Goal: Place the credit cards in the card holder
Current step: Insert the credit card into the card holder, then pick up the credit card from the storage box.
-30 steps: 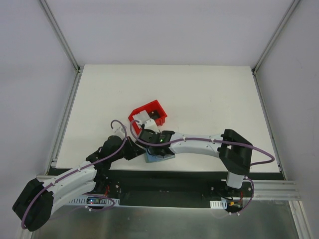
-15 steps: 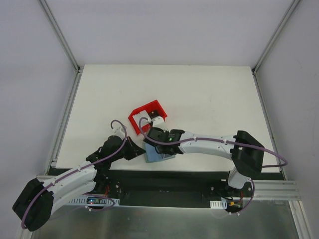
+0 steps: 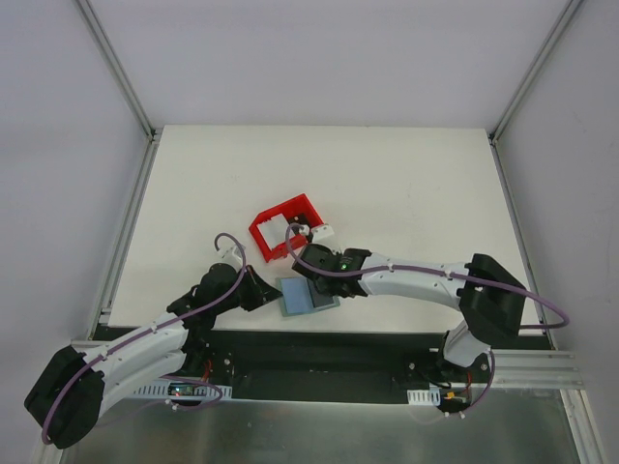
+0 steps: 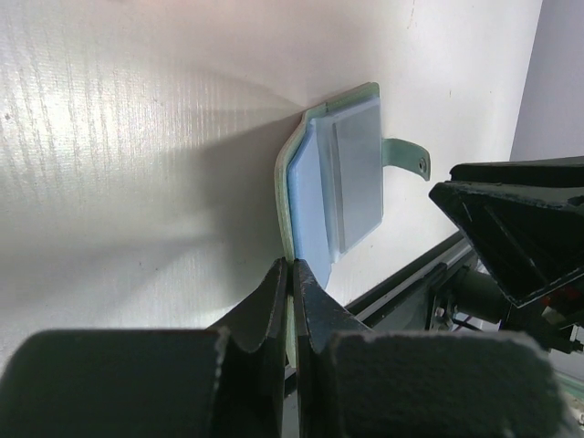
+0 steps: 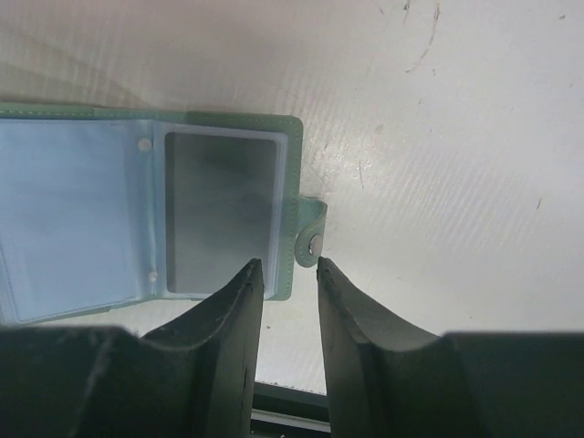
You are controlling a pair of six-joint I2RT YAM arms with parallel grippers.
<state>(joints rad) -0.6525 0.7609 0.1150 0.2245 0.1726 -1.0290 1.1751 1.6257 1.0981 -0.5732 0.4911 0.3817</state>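
Lying open near the table's (image 3: 406, 193) front edge, the card holder (image 3: 302, 297) shows a dark credit card (image 5: 224, 210) in one clear pocket. At its 9 o'clock side the left gripper (image 4: 290, 266) is clamped on the green rim. Over the snap tab (image 5: 311, 239) the right gripper (image 5: 290, 265) hovers, jaws slightly apart and empty. At the holder's 11 o'clock sits a red bin (image 3: 259, 232).

Camera layout: one high fixed view, two close wrist views.
The top camera looks down from above and behind the arm bases and takes in the whole table (image 3: 406, 184). Each wrist camera sits close to the table. The one on the left hand (image 4: 290, 267) sees the open card holder (image 4: 339, 187) at a low slant, and the one on the right hand (image 5: 288, 265) looks steeply down on it. All three views share that holder.
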